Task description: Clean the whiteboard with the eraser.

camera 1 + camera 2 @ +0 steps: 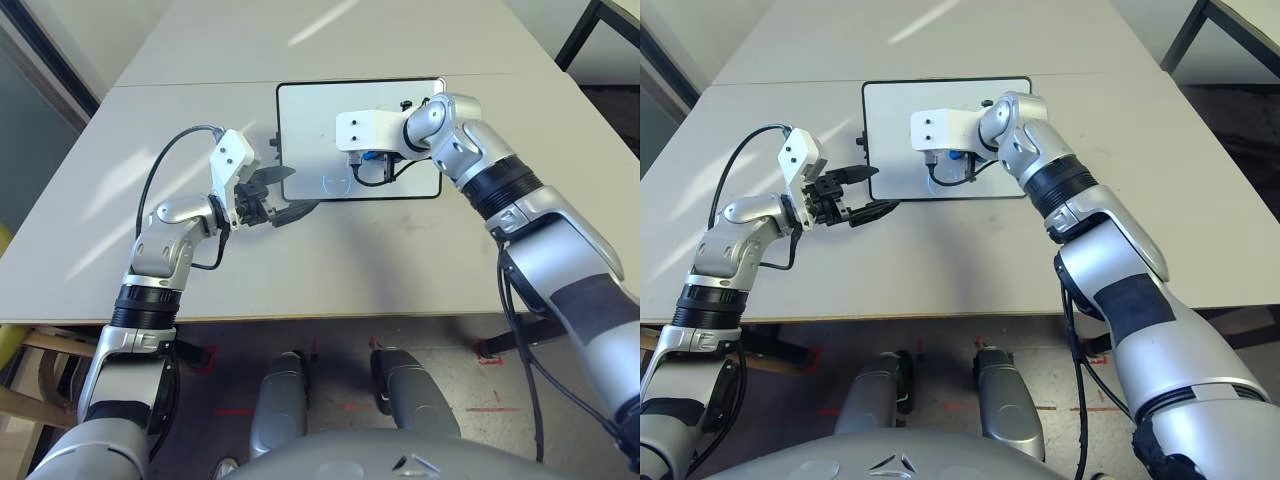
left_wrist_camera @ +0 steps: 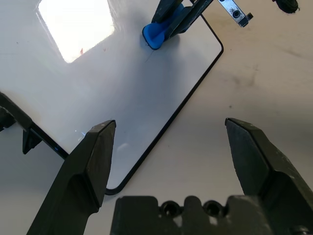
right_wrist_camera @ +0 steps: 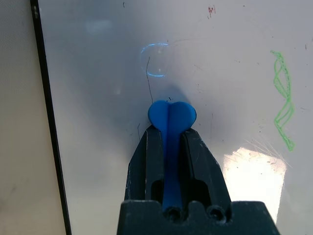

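Note:
The whiteboard [image 1: 305, 120] lies flat on the table, black-framed. In the right wrist view it carries a green squiggle [image 3: 282, 103], a faint bluish ring [image 3: 155, 59] and red specks [image 3: 211, 9]. My right gripper [image 3: 168, 132] is shut on the blue eraser [image 3: 171, 115], whose rounded end presses on the board just short of the ring. Seen from the head, the eraser [image 1: 370, 157] sits over the board's near middle. My left gripper [image 1: 285, 195] stands open at the board's near left corner, its fingers [image 2: 95, 152] straddling the frame edge and holding nothing.
The grey table [image 1: 330, 270] has free room in front of the board and to both sides. A seam crosses it behind the board. A black table leg [image 1: 585, 35] stands at the far right, off the table.

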You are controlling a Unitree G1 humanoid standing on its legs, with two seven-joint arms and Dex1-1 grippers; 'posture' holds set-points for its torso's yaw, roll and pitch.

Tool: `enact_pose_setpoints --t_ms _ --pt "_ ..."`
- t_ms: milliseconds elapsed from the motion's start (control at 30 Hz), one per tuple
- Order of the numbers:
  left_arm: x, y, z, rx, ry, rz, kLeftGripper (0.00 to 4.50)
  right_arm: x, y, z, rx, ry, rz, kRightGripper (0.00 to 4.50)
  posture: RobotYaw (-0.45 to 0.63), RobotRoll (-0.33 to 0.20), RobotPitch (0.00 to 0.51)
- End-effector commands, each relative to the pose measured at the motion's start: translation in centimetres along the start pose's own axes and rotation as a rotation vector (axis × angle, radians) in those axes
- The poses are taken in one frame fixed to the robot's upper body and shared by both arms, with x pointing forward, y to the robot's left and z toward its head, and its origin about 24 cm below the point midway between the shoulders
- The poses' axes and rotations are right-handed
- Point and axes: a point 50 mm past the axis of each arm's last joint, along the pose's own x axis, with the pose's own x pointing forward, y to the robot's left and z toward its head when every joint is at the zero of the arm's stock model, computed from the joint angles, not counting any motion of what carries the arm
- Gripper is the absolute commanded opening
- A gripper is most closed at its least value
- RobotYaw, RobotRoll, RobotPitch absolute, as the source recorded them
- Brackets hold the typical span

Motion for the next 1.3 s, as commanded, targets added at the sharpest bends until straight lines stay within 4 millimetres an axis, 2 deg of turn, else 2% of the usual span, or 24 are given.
enact_pose_setpoints --t_ms 33,533,700,933,1133,1300 --pt "0.1 -0.1 0.1 0.005 -0.010 -0.006 4.50 0.4 1.0 -2.5 0.018 0.092 0.044 0.22 -0.12 0.000 0.136" --pt "0.1 0.0 0.2 0.004 -0.008 -0.009 4.50 -0.5 1.4 -5.8 0.045 0.177 0.060 0.22 -0.13 0.000 0.142" --pt "0.1 0.0 0.2 0.005 -0.008 -0.009 4.50 -0.9 1.2 -6.4 0.051 0.190 0.052 0.22 -0.13 0.000 0.141" --pt "0.2 0.0 0.2 0.005 -0.010 -0.011 4.50 -2.2 -0.4 -5.5 0.057 0.151 0.015 0.22 -0.13 0.000 0.140" --pt "0.2 0.0 0.2 0.005 -0.011 -0.011 4.50 -4.1 -2.9 -3.2 0.075 0.064 -0.020 0.22 -0.13 0.000 0.137" --pt "0.1 0.2 0.3 0.008 -0.011 -0.004 4.50 -4.7 -4.2 -2.1 0.094 0.028 -0.048 0.22 -0.13 0.000 0.134"
